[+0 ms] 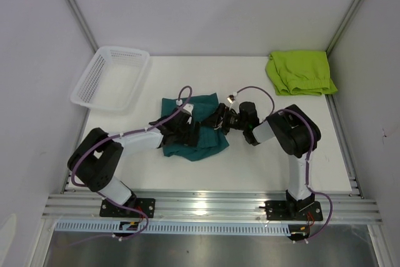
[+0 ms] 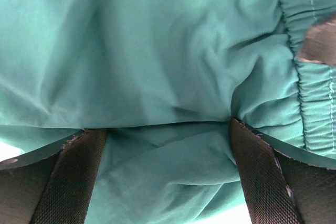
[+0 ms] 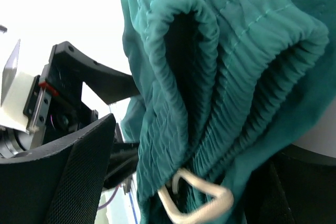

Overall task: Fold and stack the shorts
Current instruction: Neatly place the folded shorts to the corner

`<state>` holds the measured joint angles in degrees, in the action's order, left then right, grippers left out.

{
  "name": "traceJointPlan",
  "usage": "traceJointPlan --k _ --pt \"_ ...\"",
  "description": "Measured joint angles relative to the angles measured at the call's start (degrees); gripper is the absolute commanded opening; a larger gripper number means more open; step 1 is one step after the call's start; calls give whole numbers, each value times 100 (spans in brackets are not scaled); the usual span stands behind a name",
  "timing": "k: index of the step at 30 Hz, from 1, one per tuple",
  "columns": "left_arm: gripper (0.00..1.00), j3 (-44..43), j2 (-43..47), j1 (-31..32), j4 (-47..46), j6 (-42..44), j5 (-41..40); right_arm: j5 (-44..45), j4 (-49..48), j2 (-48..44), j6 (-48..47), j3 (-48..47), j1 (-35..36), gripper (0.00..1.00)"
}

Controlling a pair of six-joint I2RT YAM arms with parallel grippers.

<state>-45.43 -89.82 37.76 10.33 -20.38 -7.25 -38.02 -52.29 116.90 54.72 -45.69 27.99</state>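
The left jaws stand spread wide and the right jaws also stand apart, both of them down at the teal shorts [image 1: 195, 143], which lie rumpled in the middle of the white counter [image 1: 262, 167]. From above, the left arm [image 1: 128, 143] reaches in from its base across the near left part of the cloth, and the right arm [image 1: 284, 130] bends in from the other side, so the two wrists meet over the middle of the pair. The green shorts [image 1: 301, 72] lie folded in the far right corner of the counter, well apart from the teal pair. A white mesh basket [image 1: 111, 78] sits at the far left corner, overhanging the edge. In the left wrist view, the two dark fingers [image 2: 68, 178] are set far apart with teal cloth filling the whole picture. A fold of it runs across between their tips, and the gathered waistband [image 2: 315, 103] runs down the right side. In the right wrist view, the waistband [image 3: 220, 77] is bunched in thick folds between the fingers, with a white drawstring [image 3: 202, 205] looped at its lower end. The near finger [image 3: 73, 177] stands clear of the cloth with a gap showing beside it, while the other finger is mostly hidden behind the cloth.
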Motion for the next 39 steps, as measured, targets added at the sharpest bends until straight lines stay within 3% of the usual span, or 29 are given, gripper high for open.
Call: traceJointPlan --k 3,6,7,12,16,23,32,39 --pt "99 111 68 0 -129 13 35 2 4 142 50 -179 87 81" --pt "99 155 74 0 -225 52 50 24 74 289 48 -334 144 62" --pt "99 173 81 0 -254 57 61 20 107 345 66 -376 149 52" --pt "99 315 225 0 -385 92 243 92 538 481 -24 -573 114 24" --pt "99 345 321 0 -417 90 463 105 1099 485 -245 -835 24 10" --pt "99 348 684 24 -299 83 761 289 2387 485 -1019 -1637 -367 3" --pt "99 -50 1502 72 866 -236 957 501 4503 767 -2389 -3499 -1134 1" --pt "99 -339 2085 74 1309 -424 1246 417 6070 1554 -3324 -5235 -1659 1"
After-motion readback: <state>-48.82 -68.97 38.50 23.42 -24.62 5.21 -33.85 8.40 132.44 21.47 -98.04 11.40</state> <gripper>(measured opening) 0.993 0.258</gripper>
